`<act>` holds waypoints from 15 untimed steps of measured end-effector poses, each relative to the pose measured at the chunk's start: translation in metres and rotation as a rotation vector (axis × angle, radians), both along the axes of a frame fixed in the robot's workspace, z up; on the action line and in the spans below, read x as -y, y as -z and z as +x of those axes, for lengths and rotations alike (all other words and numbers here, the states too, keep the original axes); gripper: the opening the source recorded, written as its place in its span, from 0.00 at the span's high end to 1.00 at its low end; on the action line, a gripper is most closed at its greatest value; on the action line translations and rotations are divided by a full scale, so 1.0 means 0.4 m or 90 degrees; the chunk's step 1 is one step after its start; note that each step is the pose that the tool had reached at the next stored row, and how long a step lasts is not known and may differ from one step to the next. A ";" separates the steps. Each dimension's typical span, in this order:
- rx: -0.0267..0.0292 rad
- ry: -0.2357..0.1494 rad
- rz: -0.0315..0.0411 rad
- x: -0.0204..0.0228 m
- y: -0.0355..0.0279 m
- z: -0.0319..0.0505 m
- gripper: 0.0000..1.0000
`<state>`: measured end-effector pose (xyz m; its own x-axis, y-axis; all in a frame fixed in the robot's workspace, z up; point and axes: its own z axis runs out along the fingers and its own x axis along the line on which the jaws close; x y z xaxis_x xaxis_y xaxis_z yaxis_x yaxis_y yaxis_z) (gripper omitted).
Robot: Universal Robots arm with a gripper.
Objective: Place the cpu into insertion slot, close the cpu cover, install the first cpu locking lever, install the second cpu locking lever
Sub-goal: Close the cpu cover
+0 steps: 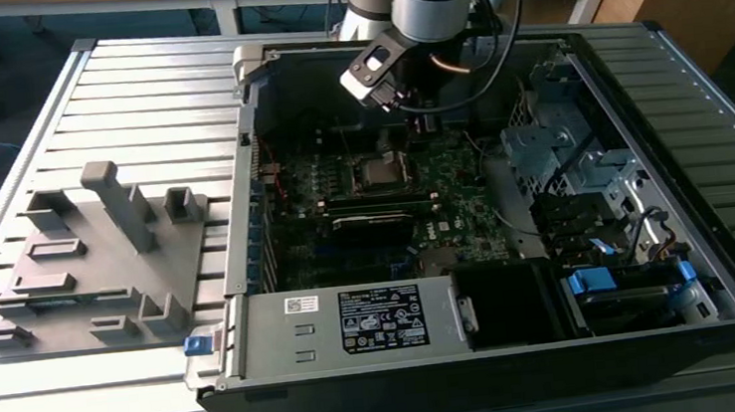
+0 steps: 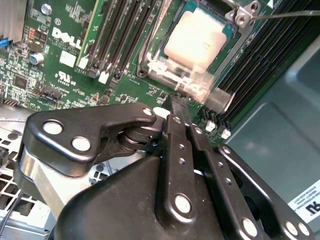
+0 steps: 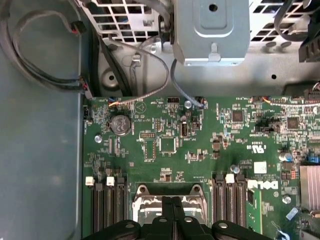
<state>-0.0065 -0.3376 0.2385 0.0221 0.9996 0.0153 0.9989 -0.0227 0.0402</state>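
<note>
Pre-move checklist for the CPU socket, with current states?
1. cpu lying flat in the insertion slot: ok.
2. cpu cover down around the cpu: not yet, it stands raised.
3. Thin lever rod latched: cannot tell.
4. gripper empty: ok, fingers shut with nothing between them.
5. Fingertips off the cover's near edge: cannot tell, they sit right beside it.
</note>
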 end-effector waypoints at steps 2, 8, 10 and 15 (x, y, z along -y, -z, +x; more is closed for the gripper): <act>0.0000 0.000 0.0000 0.000 0.000 -0.006 0.89; 0.0000 0.000 0.0000 0.000 0.001 -0.015 0.89; 0.0000 0.000 0.0000 0.000 0.001 -0.015 0.89; 0.0000 0.000 0.0000 0.000 0.001 -0.016 0.89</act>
